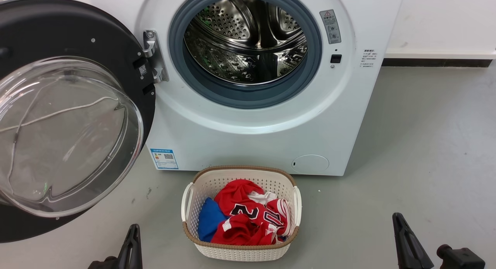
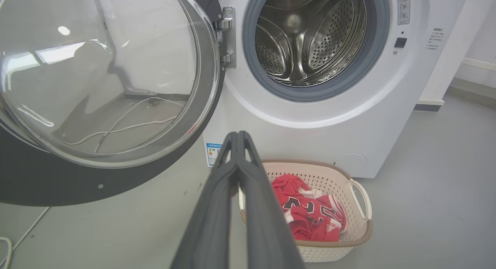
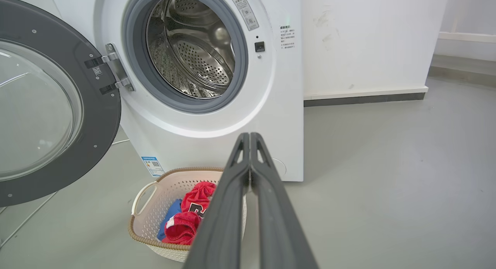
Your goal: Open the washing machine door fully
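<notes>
Both clenched empty: holds left gripper (image 2: 237,135) and right gripper (image 3: 250,135) low, well apart from door (image 1: 69,118), judged already swung fully aside.

Laundry area, white washing machine (image 1: 248,141), basket of clothes (image 1: 240,254), grey floor (image 1: 426,152)

The washing machine door (image 2: 116,160) stands swung wide; the left pincer (image 2: 237,139) (fingers pressed together) holds nothing.

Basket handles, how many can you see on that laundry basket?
2. One white handle is on the left side of the laundry basket, the other is on its right side. Neither looks hidden.
</notes>
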